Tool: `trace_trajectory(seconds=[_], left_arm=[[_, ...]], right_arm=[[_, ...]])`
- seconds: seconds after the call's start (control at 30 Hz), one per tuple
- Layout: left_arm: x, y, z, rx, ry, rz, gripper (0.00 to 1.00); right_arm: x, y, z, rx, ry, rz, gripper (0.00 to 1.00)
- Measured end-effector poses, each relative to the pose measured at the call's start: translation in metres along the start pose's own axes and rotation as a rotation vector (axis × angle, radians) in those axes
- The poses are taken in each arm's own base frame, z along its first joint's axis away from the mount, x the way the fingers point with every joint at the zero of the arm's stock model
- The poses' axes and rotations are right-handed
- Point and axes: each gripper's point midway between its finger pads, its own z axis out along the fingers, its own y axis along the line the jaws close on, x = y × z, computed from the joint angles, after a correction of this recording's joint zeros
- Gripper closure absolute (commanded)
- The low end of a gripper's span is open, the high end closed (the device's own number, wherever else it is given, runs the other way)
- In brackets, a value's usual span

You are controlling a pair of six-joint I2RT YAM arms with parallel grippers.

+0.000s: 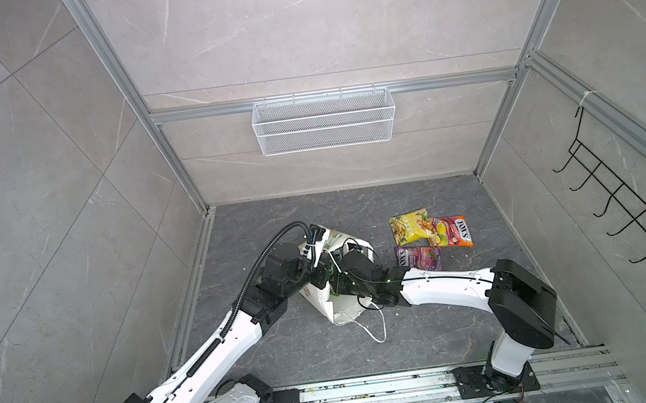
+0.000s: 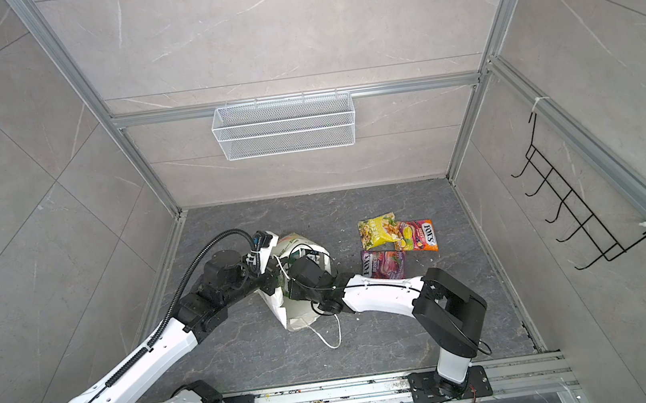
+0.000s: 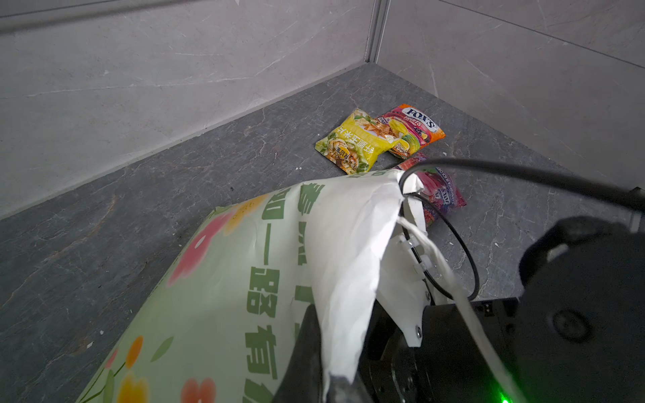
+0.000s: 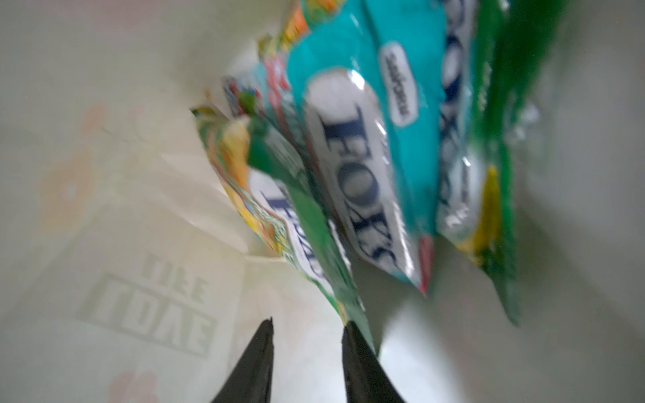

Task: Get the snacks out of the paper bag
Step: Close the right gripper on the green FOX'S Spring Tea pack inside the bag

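Top views first. The paper bag [image 1: 341, 313] sits left of centre on the dark floor, and both arms meet over it. The left gripper [image 1: 316, 280] is at the rim. The right gripper [image 1: 341, 279] is plunged inside, so from up here I cannot tell how its jaws stand. Three snacks lie out right of centre. The yellow packet [image 1: 409, 227] overlaps the orange-pink packet [image 1: 454, 232], and the purple packet [image 1: 420, 258] is just below them. A loose cord handle [image 1: 375, 330] trails on the floor beside the right wrist and could snag as that arm lifts out.

Left wrist view now. The left gripper [image 3: 323, 377] is pressed together on the bag's folded white rim. That paper is thin. A hard pull from inside could tear it or slide it free, and then the mouth would sag shut on the other arm.

Right wrist view, blurry, inside the bag. The jaws are spread with nothing between them. One fingertip [image 4: 350, 331] touches the edge of a green packet [image 4: 307, 251], and a teal packet [image 4: 366, 157] is just behind that. Another green one [image 4: 495, 181] is further over. Closing here might nip only a corner, and glossy film slips. It could also pinch the bag wall.
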Motion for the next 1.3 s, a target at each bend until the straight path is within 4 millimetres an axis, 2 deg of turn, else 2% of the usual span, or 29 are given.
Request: trace_trajectory(seconds=[0.27,0.57,0.8,1.07,1.3], left_arm=[[-0.001,-0.001,0.0,0.003,-0.004,0.002,1.0],[-0.002,-0.002,0.0,0.005,-0.008,0.004,1.0],[-0.003,-0.002,0.0,0.006,-0.01,0.007,1.0],[-0.004,-0.002,0.0,0.006,-0.016,0.011,1.0],[-0.005,-0.002,0.0,0.005,-0.02,0.013,1.0]], right_arm=[[0.004,-0.008,0.024,0.038,-0.024,-0.062,0.61],[0.0,-0.006,0.032,0.063,-0.046,-0.066,0.56],[0.001,-0.009,0.027,0.102,-0.064,-0.097,0.54],[-0.02,-0.001,-0.003,0.124,-0.145,-0.143,0.5],[-0.019,-0.008,-0.003,0.163,-0.149,-0.16,0.5]])
